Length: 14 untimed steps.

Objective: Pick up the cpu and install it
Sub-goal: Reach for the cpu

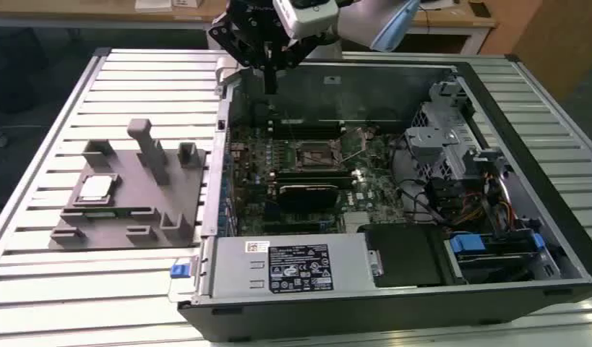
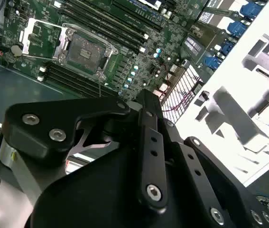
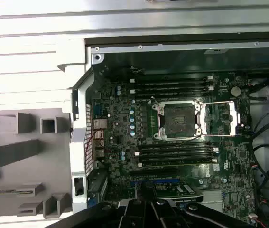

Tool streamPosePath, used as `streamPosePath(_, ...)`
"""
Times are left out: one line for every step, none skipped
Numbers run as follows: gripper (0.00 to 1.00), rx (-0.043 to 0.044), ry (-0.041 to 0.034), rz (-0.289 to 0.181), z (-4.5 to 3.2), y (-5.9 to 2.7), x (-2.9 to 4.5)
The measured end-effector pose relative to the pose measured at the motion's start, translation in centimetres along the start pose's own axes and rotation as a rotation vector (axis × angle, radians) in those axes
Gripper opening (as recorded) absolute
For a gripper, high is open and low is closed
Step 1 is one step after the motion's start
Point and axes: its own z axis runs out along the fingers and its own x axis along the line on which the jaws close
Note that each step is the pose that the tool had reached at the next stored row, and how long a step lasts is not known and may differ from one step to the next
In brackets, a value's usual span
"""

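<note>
table: slatted metal table (image 1: 131, 289) | cpu (image 1: 95, 188) on grey fixture (image 1: 131, 201) | gripper (image 1: 269, 90) clenched, empty, over open computer case (image 1: 373, 309) | room: wooden desk (image 1: 84, 13) behind

cpu (image 1: 95, 188): you see a pale silver lid with a thin darker rim.
holder (image 1: 131, 217): plain mid grey all over.
table (image 1: 45, 289): off-white, striped by parallel slats.
motherboard (image 3: 120, 133): your board is dark green, dotted with pale blue capacitor tops and banded by black memory slots.
socket (image 3: 177, 121): silver frame round a dark centre.
case (image 1: 373, 318): black outside.
power supply (image 1: 238, 271): silver-grey, with a black label.
clip (image 1: 178, 271): bright blue.
gripper (image 1: 269, 85): black; your second wrist view shows silver screw heads (image 2: 153, 191).
</note>
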Motion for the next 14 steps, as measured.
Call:
streamPosePath(0.11, 0.0000, 0.0000, 0.000, 0.00, 0.00, 0.00)
streamPosePath(0.11, 0.0000, 0.0000, 0.000, 0.00, 0.00, 0.00)
streamPosePath(0.11, 0.0000, 0.0000, 0.000, 0.00, 0.00, 0.00)
streamPosePath(0.11, 0.0000, 0.0000, 0.000, 0.00, 0.00, 0.00)
streamPosePath(0.11, 0.0000, 0.0000, 0.000, 0.00, 0.00, 0.01)
streamPosePath(0.11, 0.0000, -0.0001, 0.000, 0.00, 0.00, 0.03)
streamPosePath(0.11, 0.0000, 0.0000, 0.000, 0.00, 0.00, 0.05)
streamPosePath(0.11, -0.0001, -0.0001, 0.000, 0.00, -0.01, 0.10)
streamPosePath(0.11, -0.0001, -0.0001, 0.000, 0.00, -0.01, 0.15)
streamPosePath(0.11, -0.0001, -0.0001, 0.000, 0.00, -0.02, 0.21)
streamPosePath(0.11, -0.0001, 0.0000, 0.000, 0.00, -0.02, 0.28)
streamPosePath(0.11, 0.0000, 0.0000, 0.000, -0.01, -0.03, 0.35)
streamPosePath(0.11, 0.0000, 0.0000, 0.000, -0.01, -0.03, 0.42)
streamPosePath(0.11, 0.0000, 0.0000, 0.000, -0.01, -0.04, 0.50)
